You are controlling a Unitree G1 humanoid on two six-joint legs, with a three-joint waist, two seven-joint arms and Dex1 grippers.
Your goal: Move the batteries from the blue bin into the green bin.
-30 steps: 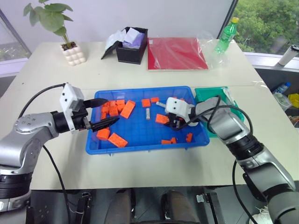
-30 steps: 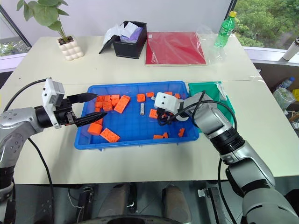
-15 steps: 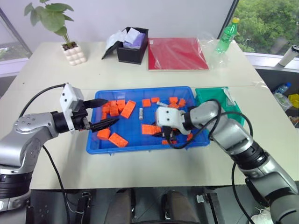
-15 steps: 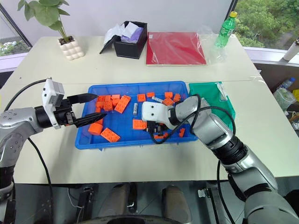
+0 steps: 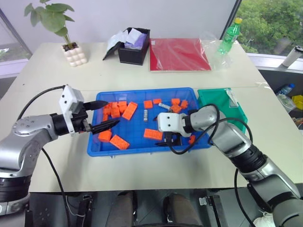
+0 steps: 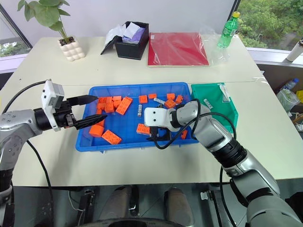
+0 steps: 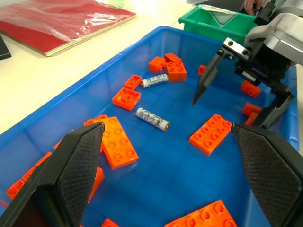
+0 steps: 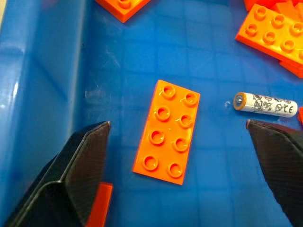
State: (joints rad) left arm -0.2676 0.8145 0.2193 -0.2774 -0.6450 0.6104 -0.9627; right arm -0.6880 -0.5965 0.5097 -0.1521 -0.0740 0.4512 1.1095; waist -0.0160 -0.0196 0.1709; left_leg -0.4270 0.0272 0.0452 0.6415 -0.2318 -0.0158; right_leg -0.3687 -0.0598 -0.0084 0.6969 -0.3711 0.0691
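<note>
You can't read all the print on the batteries (image 8: 265, 104); the right arm hides part of the green bin (image 6: 222, 105).

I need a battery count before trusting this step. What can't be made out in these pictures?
- Green bin: one battery shows in the right eye view; the right gripper's arm covers the bin's near end.
- Blue bin: that arm hides its right end, by the orange blocks.
- Battery labels: only partly readable.
- Black box: its contents are covered by paper.

Right hand (image 5: 166, 140) has slid left across the blue bin (image 5: 113, 150) and opened wide
</note>
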